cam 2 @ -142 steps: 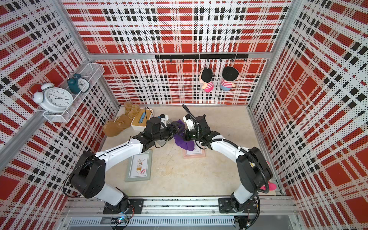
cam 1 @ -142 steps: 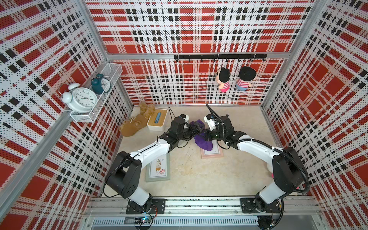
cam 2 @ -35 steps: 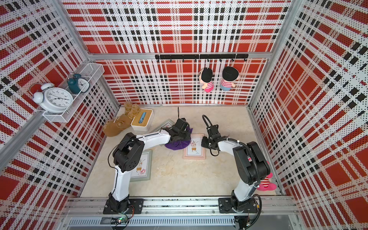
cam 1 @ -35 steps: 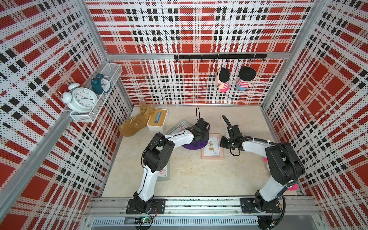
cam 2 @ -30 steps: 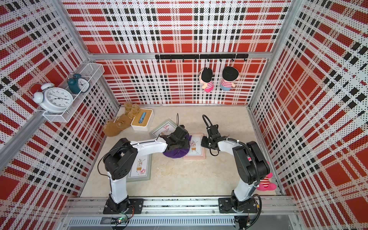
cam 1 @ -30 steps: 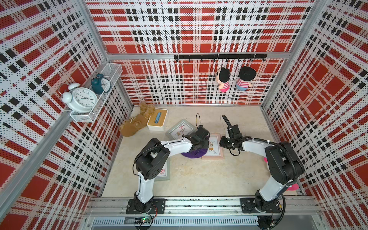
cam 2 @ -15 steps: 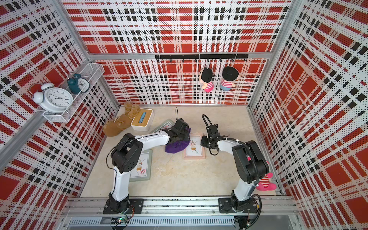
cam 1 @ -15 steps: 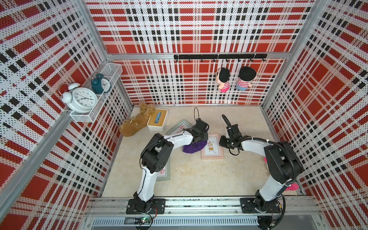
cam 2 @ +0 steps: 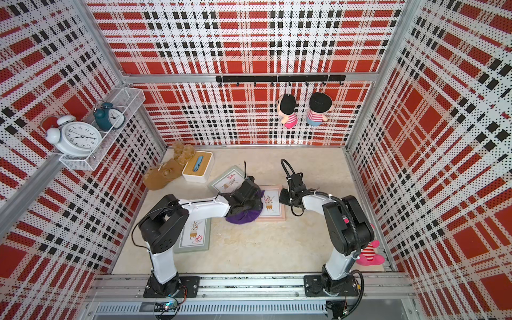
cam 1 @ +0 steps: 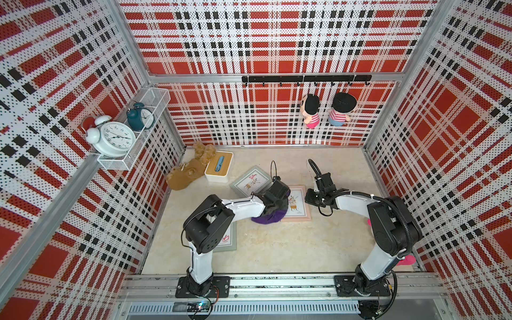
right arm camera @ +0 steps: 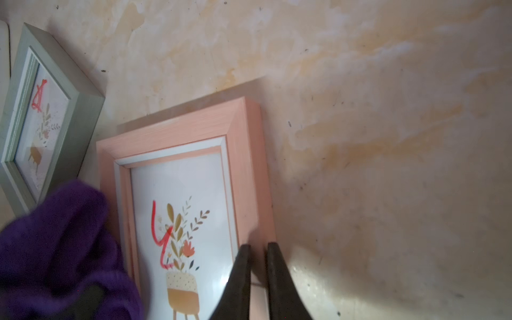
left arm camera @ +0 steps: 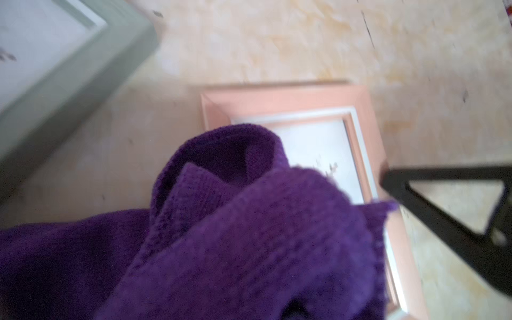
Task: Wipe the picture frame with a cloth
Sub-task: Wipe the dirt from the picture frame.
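Marbled tabletop (cam 1: 277,249): I see my left gripper (cam 1: 278,195) clamped on the cloth (cam 1: 268,219), bunched over the left edge of the frame (cam 1: 300,206) (pink one, mid-table); my right gripper (right arm camera: 259,250) is poised at its right rim.

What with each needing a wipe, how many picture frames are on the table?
3. A pink frame lies mid-table, partly under the cloth; a tilted green frame lies behind it, near the white box; a straight green frame sits nearer the front, partly under the left arm.
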You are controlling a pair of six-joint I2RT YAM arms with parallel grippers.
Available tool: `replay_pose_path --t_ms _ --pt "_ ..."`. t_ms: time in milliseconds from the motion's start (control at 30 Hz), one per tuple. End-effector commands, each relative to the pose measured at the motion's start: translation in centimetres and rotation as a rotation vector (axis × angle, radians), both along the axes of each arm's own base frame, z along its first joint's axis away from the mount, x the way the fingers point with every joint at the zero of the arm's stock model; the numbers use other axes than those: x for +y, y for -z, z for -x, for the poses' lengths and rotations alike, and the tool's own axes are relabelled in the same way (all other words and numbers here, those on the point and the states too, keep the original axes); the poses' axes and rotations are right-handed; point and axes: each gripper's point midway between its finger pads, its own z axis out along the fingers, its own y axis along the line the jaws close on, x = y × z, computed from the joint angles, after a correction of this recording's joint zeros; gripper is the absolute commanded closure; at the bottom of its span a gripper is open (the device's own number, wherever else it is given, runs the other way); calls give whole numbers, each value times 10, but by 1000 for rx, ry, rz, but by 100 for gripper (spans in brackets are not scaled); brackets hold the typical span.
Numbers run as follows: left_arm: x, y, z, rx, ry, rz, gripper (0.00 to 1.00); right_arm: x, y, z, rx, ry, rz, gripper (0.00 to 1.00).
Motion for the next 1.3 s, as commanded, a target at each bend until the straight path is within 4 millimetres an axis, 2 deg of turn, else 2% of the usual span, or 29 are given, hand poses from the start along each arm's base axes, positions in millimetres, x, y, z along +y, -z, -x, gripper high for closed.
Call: replay_pose_path --t_ms 0,67,133,233,333,400,433,500,567,733,767,833,900,1000,1200,1267 --pt "20 46 46 154 22 -97 100 -21 41 35 152 17 105 86" --pt "20 44 34 138 7 -98 100 -21 41 36 153 18 103 87" --pt "19 39 10 113 -5 -91 100 -21 41 36 153 18 105 87" --pt "14 19 -41 21 -20 -62 100 -22 41 36 155 19 108 87" --pt "4 12 -86 -12 -6 -35 100 -22 42 37 158 19 107 87" --pt "1 14 -103 -2 -13 -30 100 -21 44 38 165 13 103 88" --pt "2 18 -105 6 -18 -42 100 -21 46 39 168 12 103 88" --pt "3 22 -95 16 -12 -76 100 -22 47 40 168 14 105 88" --pt "9 30 -71 40 0 -116 100 -21 48 41 169 14 99 89" --pt "19 46 18 145 104 -112 100 -20 49 45 169 -3 90 88" --pt "23 47 29 155 108 -113 100 -20 49 46 167 -4 91 88" --pt "32 47 43 171 98 -113 100 -20 48 46 163 -12 95 88" --pt "32 42 42 164 95 -104 100 -20 47 46 162 -16 94 88" --pt "25 32 11 116 70 -93 100 -19 45 44 158 -13 94 88" --pt "13 5 -91 -47 -40 -124 100 -21 46 45 165 -2 98 88" --pt "13 5 -109 -68 -69 -148 100 -22 46 46 166 1 98 88"
